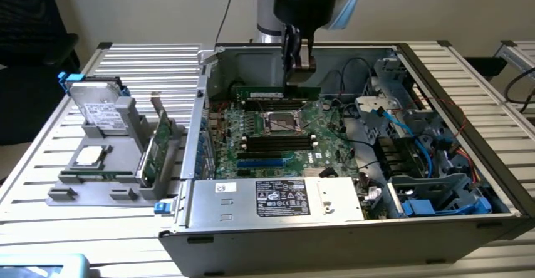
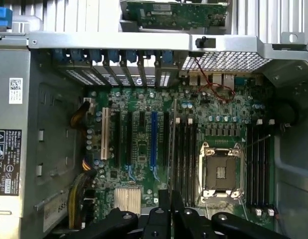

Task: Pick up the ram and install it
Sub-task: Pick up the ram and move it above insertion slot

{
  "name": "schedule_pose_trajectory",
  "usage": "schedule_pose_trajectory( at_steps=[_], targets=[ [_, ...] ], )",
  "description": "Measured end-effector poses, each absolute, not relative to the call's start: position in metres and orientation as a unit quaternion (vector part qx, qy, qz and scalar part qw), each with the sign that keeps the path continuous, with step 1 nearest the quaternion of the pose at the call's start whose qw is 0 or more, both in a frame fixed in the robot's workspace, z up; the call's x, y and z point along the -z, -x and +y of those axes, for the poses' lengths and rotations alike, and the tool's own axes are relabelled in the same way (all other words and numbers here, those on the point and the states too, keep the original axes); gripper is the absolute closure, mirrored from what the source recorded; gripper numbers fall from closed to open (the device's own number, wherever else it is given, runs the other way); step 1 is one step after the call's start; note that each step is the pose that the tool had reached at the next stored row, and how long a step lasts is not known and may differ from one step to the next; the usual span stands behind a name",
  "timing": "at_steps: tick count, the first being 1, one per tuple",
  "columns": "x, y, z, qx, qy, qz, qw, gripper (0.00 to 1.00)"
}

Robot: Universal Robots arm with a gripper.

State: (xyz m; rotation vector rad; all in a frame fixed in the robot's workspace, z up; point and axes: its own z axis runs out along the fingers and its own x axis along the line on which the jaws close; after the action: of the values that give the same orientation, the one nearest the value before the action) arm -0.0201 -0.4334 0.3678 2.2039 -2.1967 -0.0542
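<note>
While the gripper (image 1: 299,79) is clamping its fingers together on the upper edge of the ram (image 1: 269,93), the stick is hanging on edge inside the open computer case (image 1: 334,243), above the far part of the motherboard (image 1: 250,134). Its long axis is running level, from the exterior view's left to the exterior view's right, parallel to the black memory slots (image 1: 276,142) and beyond the CPU socket (image 1: 282,120). One broad face is turning toward the exterior camera and is showing a long, narrow green board with a pale label and dark chips.

From the wrist view, the ram (image 2: 172,149) is appearing edge-on as a thin line leading away from the gripper (image 2: 169,216), lying just beside a bank of memory slots (image 2: 186,149) next to the CPU socket (image 2: 221,174) and lined up with them. Whether its lower edge is touching a slot cannot be told.

Outside the case, toward the exterior view's left, a grey fixture (image 1: 62,193) is holding a hard drive (image 1: 104,112) and a green expansion card (image 1: 159,146) standing upright.
</note>
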Motion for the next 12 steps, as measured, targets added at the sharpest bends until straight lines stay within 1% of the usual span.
schedule_pose_trajectory(
  at_steps=[8,12],
  targets=[
    [-0.360,0.010,-0.412,0.017,-0.709,-0.705,0.014,0.87],
    [-0.354,0.010,-0.406,0.016,-0.709,-0.705,0.014,0.87]
  ],
)
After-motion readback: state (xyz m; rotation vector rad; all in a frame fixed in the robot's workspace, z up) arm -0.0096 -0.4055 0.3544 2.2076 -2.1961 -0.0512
